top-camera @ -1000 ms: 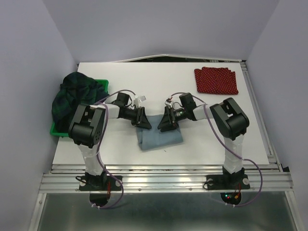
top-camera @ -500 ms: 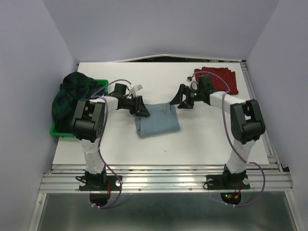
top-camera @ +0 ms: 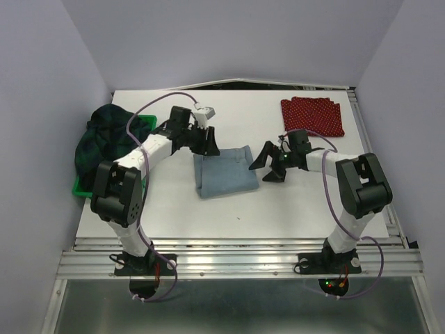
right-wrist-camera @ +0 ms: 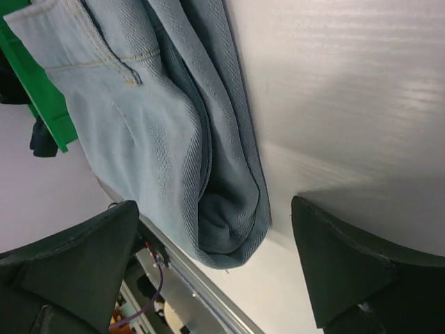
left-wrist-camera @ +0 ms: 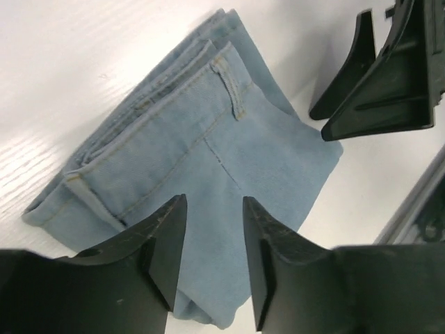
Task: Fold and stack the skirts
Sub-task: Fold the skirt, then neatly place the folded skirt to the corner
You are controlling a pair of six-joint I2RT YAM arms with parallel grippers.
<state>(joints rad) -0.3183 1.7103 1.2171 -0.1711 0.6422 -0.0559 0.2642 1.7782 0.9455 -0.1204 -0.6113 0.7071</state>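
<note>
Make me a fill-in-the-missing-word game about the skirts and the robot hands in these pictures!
1. The denim skirt lies neatly ____ between the arms.
2. The red dotted skirt lies at the table's far ____ corner.
3. The plaid skirt is heaped on the ____ bin.
4. The left gripper and the right gripper hold nothing; both are ____.

Missing words: folded, right, green, open.

We see pale lilac walls (top-camera: 42, 69) at 9, 12 and 3 o'clock | white rectangular tabletop (top-camera: 278, 209) centre | ribbed aluminium rail (top-camera: 236, 261) at 6 o'clock
</note>
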